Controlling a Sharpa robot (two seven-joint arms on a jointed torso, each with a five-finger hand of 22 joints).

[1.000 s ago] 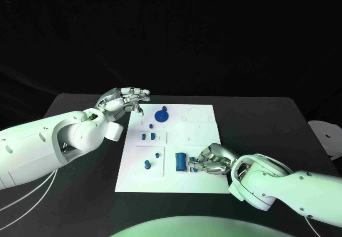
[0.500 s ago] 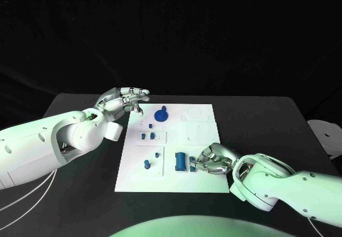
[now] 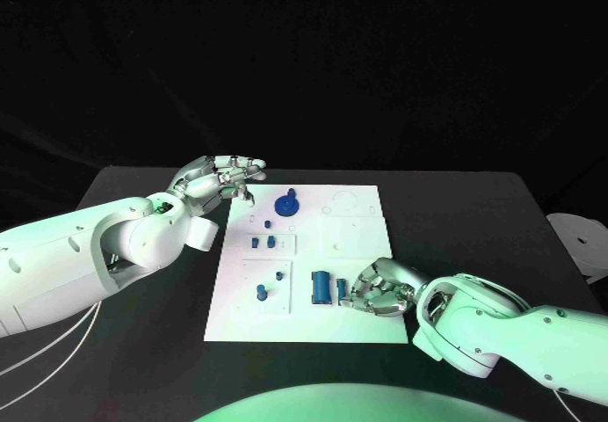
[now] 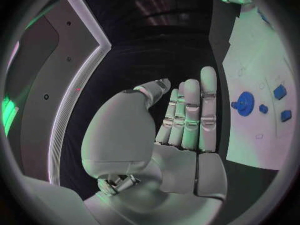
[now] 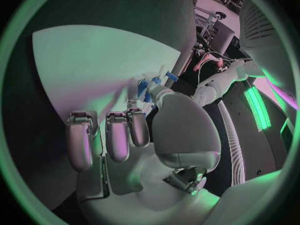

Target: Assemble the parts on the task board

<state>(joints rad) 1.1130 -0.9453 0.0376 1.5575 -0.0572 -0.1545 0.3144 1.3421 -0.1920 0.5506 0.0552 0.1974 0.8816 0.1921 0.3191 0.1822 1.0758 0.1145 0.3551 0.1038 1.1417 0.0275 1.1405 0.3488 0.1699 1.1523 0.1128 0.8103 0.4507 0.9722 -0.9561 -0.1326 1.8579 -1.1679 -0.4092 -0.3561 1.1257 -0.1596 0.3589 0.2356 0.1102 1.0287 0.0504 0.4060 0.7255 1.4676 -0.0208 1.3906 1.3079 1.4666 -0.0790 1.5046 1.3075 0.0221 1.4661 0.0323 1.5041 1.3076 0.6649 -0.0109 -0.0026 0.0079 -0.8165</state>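
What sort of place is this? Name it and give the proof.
Probably a robotics lab test bench: a black table against a dark backdrop, a white task board holding small blue parts, and two robot hands, left and right, working over it.

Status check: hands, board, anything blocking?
Left hand open, hovering at task board's far corner. Right hand raised over the board's near edge beside a long blue part; grip unclear. Nothing blocking.

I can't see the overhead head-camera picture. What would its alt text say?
A white task board with small blue parts lies on a black table. The robot's right hand reaches over the board's near right edge beside a blue part; its left hand hovers at the far left corner.
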